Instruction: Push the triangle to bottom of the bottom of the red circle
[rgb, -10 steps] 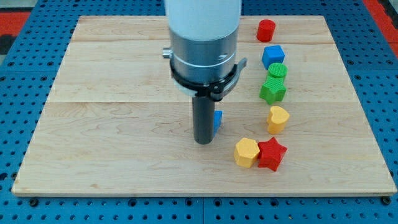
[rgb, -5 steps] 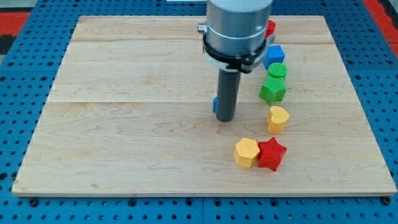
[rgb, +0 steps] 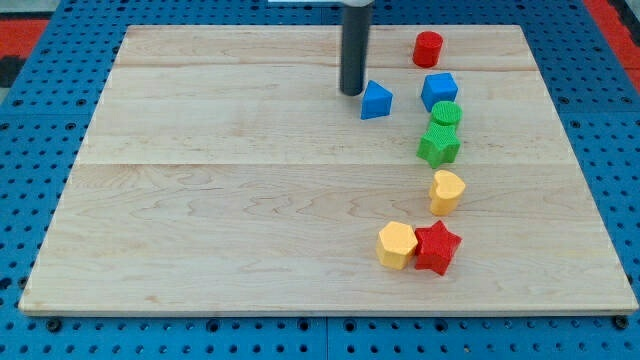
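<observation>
The blue triangle (rgb: 376, 100) lies on the wooden board, below and to the left of the red circle (rgb: 428, 48) near the view's top. My tip (rgb: 351, 93) is just left of the triangle, close to its upper-left edge, touching or nearly so. A blue cube (rgb: 439, 90) sits right of the triangle, directly below the red circle.
Below the blue cube run a green circle (rgb: 446, 113), a green star (rgb: 438, 144) and a yellow heart (rgb: 446, 190). A yellow hexagon (rgb: 397, 244) and a red star (rgb: 437, 247) sit side by side lower down. The board (rgb: 200, 200) ends on a blue pegboard.
My tip moved up the board and slightly right. The blue triangle went with it, from the board's middle up to beside the blue cube.
</observation>
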